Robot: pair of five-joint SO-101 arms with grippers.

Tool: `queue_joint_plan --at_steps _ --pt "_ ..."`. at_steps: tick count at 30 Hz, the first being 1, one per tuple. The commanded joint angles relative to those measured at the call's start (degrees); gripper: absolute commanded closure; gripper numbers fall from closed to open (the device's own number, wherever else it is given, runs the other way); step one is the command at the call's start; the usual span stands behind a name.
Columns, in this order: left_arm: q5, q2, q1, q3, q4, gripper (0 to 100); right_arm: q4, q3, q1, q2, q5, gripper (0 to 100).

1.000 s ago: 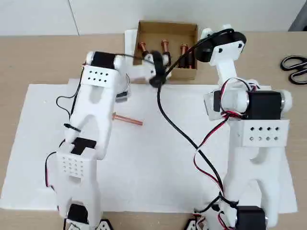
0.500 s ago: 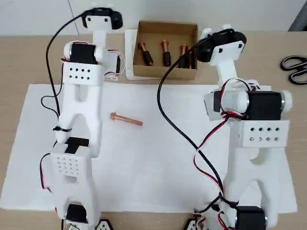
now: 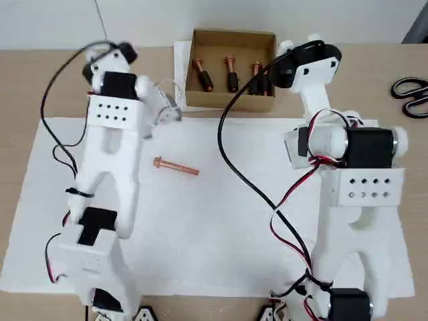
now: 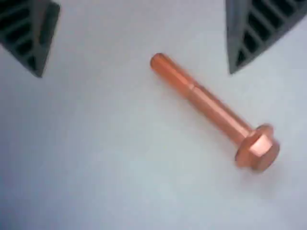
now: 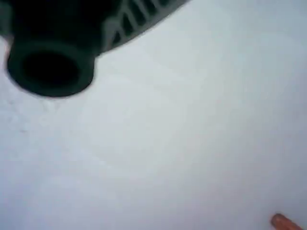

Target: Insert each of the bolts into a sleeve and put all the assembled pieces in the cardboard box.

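Observation:
One copper bolt (image 3: 175, 166) lies loose on the white paper (image 3: 221, 227). In the left wrist view that bolt (image 4: 211, 110) lies flat, just beyond my open left gripper (image 4: 139, 38), whose dark fingers (image 4: 29, 33) are empty. In the high view my left gripper (image 3: 164, 108) hangs behind the bolt, near the paper's back edge. My right gripper (image 5: 72, 38) is shut on a black sleeve (image 5: 48, 72) above the paper, and the bolt's tip (image 5: 285, 223) shows farther off. The cardboard box (image 3: 234, 37) at the back holds four bolts in sleeves (image 3: 231, 73).
Scissors (image 3: 411, 93) lie at the far right on the wooden table (image 3: 40, 80). A black cable (image 3: 234, 160) from the right arm crosses the paper's middle. The right arm's body (image 3: 354, 174) stands over the paper's right side.
My left arm pulled back from over the cardboard box, swung left, and now its gripper points down toward the loose bolt. The right arm has stayed still.

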Motion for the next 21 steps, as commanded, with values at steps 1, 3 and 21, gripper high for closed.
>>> queue_joint_plan --at_steps 1,3,21 --pt "7.1 -2.8 0.3 5.1 -0.5 76 -0.4 -0.5 -0.4 -2.2 0.3 99.5" --pt "8.4 -1.3 0.2 5.7 -1.5 76 -0.4 -0.5 -0.5 -2.2 0.3 99.5" --pt "12.5 12.3 1.5 5.5 -4.7 76 -0.3 -0.5 -0.3 -2.2 0.2 99.5"
